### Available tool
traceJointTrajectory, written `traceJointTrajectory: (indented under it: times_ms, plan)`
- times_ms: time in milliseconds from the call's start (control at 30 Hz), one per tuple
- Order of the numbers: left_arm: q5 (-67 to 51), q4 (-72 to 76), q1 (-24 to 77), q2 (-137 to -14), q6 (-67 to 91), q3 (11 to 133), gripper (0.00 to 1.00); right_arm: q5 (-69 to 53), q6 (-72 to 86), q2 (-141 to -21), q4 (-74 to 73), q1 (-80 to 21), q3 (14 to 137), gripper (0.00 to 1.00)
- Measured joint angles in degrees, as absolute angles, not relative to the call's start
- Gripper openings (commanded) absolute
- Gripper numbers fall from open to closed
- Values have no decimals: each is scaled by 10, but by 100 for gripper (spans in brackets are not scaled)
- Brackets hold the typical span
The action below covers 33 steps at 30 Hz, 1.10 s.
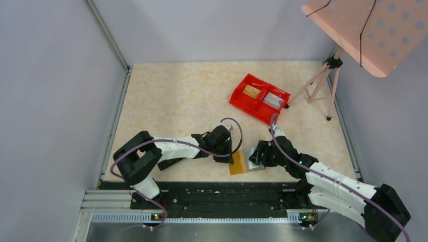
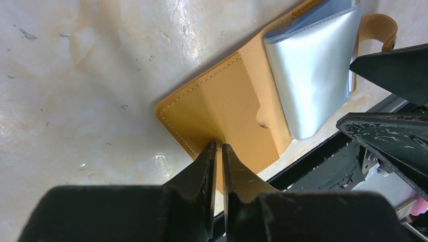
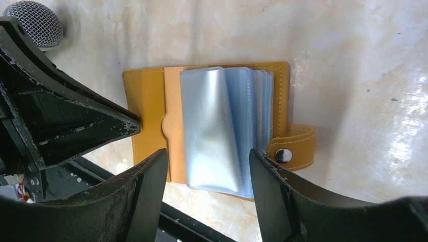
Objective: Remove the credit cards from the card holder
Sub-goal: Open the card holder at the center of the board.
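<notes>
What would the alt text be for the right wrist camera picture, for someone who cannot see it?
An open tan card holder lies on a pale marbled table, its silvery-blue plastic sleeves fanned open between the two open black fingers of the right gripper. From the left, the left gripper presses down on its cover.

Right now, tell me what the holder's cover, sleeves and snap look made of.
The cover looks like tan leather or an imitation: smooth, matte, stitched edges. The sleeves seem soft translucent plastic, glossy; they bend and catch glare. The snap is probably metal: a dark round stud with a bright centre.
</notes>
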State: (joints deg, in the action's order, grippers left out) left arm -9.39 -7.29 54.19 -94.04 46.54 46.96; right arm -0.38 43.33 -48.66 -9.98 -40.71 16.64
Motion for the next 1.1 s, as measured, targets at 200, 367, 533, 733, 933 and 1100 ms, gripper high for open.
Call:
traceJointTrajectory:
  times_ms: [200, 367, 533, 733, 933, 1100]
  plan:
    - [-94, -73, 542, -940, 465, 470, 15, 4, 424, -474, -125, -407, 174, 60]
    - [-94, -73, 542, -940, 465, 470, 15, 4, 422, -472, -129, -407, 174, 60]
    - [-94, -73, 542, -940, 465, 470, 15, 3, 422, -476, -124, -407, 173, 58]
    - [-94, -73, 542, -940, 466, 470, 15, -2, 422, -481, -115, -407, 173, 58]
    - [-94, -73, 542, -940, 466, 470, 15, -10, 422, -495, -110, -407, 173, 57]
    - [-94, -73, 542, -940, 466, 470, 15, -14, 422, -504, -98, -407, 173, 54]
